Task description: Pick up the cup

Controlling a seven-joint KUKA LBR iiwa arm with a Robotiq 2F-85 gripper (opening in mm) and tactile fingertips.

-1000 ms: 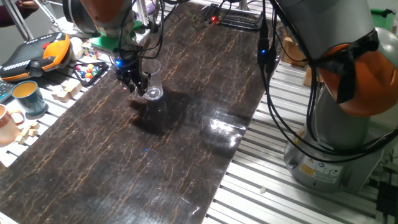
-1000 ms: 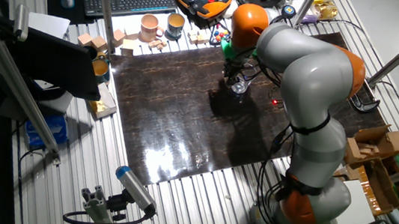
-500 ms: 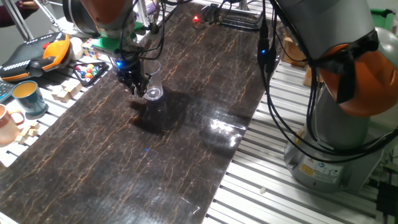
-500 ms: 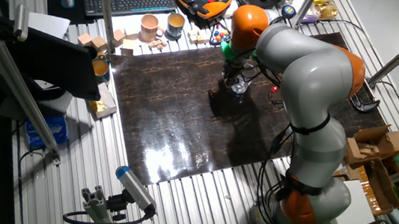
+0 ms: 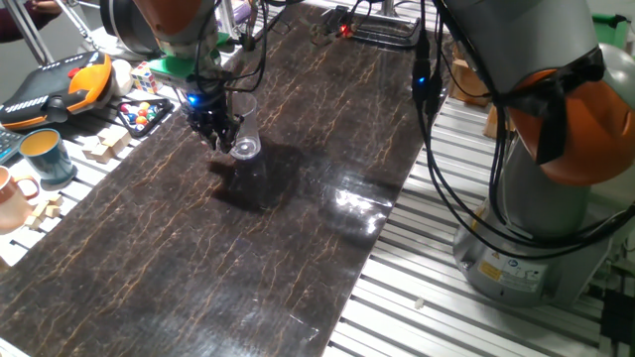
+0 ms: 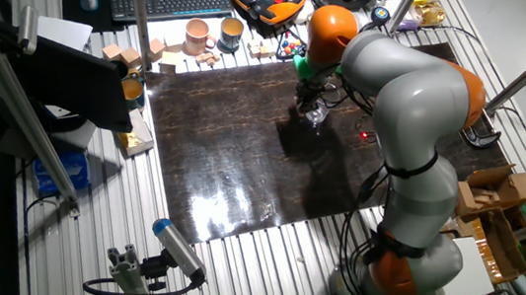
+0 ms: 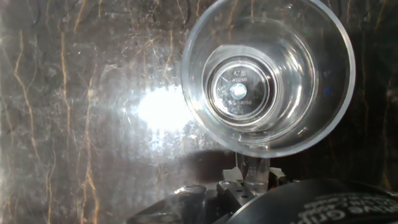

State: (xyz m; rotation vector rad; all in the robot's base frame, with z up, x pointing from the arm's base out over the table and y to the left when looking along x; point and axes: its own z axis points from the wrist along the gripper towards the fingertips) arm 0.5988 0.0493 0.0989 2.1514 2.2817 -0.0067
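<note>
From the fixed views we see the gripper beside the cup in the frame's upper left, while our hand view looks straight into the cup, its handle clamped between the fingers.

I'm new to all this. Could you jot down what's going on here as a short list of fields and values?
Arm: one grey and orange robot arm reaching over the dark marbled table
Gripper: shut on the cup's handle
Cup: clear glass, upright, empty, seen from above in the hand view
Cup off the table: cannot tell
Nearby, left edge: teal mug, pink mug, wooden blocks
Also: orange control pendant
</note>
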